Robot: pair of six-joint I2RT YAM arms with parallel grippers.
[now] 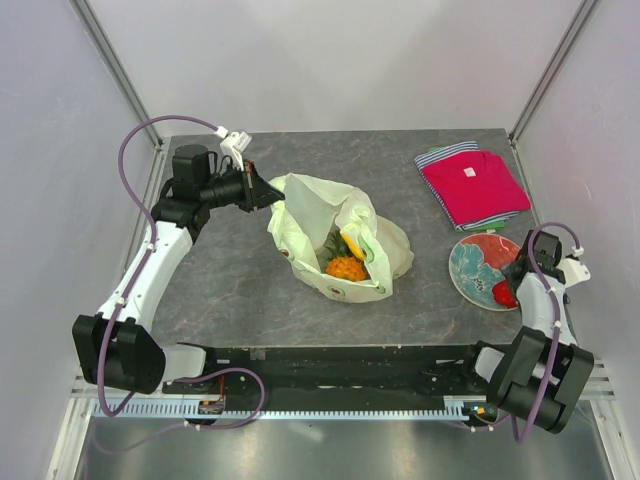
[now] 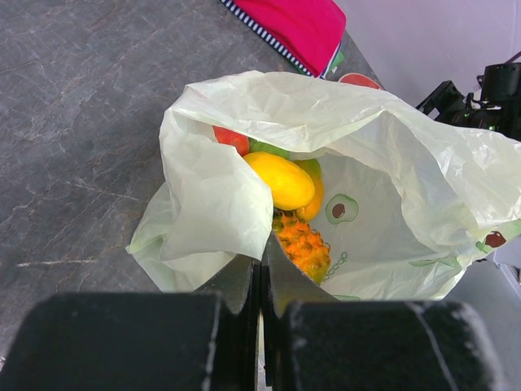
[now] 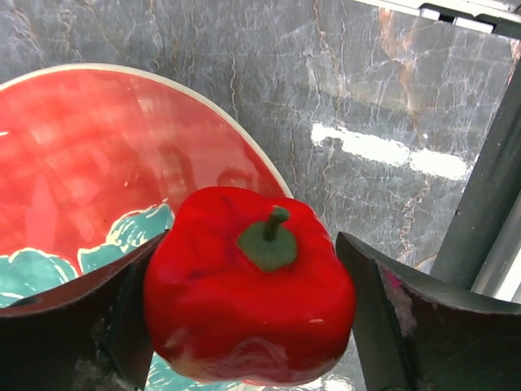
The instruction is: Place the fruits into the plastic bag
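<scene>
Red piece (image 3: 248, 285) at plate (image 3: 81, 155) edge; right end effector (image 3: 252, 244) loosely straddles it.

The pale-green plastic bag (image 1: 320, 200) lies crumpled at the middle of the bench (image 1: 230, 290) in the top view, its mouth open, with small avocado motifs printed on the film. Inside lie an orange pineapple (image 1: 346, 268), a yellow mango-like fruit (image 2: 279, 179), a green fruit (image 2: 269, 149) and a red fruit (image 2: 232, 139), the last two half hidden under the film. A glossy red pepper-shaped fruit (image 3: 252, 285), green stem up, sits well apart at the right, at a plate's (image 1: 470, 262) lower-right rim.
</scene>
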